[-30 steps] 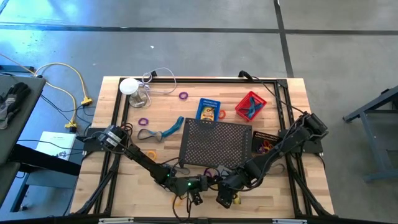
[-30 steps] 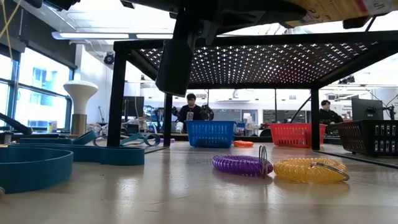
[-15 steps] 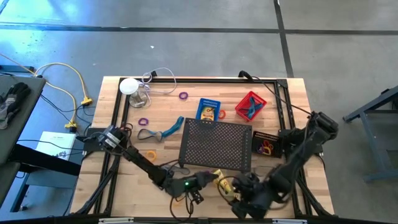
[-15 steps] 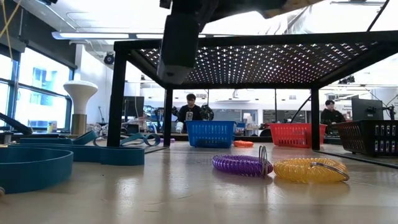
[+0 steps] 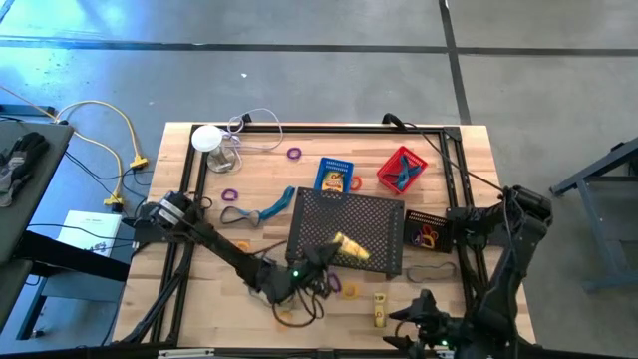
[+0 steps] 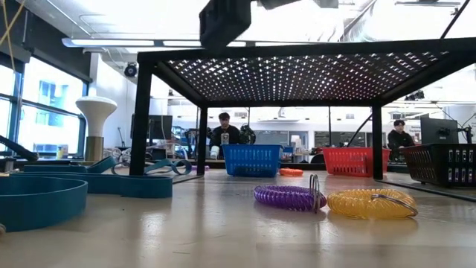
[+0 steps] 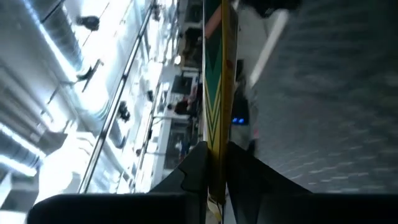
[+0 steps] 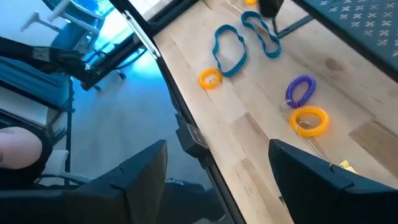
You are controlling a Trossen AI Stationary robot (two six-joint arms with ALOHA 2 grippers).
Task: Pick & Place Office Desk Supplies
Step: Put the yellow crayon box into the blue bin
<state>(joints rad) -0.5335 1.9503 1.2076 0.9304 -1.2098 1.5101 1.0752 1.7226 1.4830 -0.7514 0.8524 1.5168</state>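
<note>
Now my left gripper (image 5: 321,256) is clamped narrow on a yellow packet (image 5: 351,246), a flat card-stiff thing with green print, held over the black mesh tray (image 5: 374,214). The packet's long axis runs out from my fingers across the perforated top, so setting it down looks to me like a short drop. My right gripper (image 5: 424,317) waits with its fingers wide at the table's near edge, beside a second small yellow box (image 5: 379,309) on the bare wood.

One camera looks straight down on the whole bench (image 5: 199,289). One sits low on the bench, facing the room. Both see the black mesh tray (image 5: 347,234) and the purple ring (image 6: 288,197).
</note>
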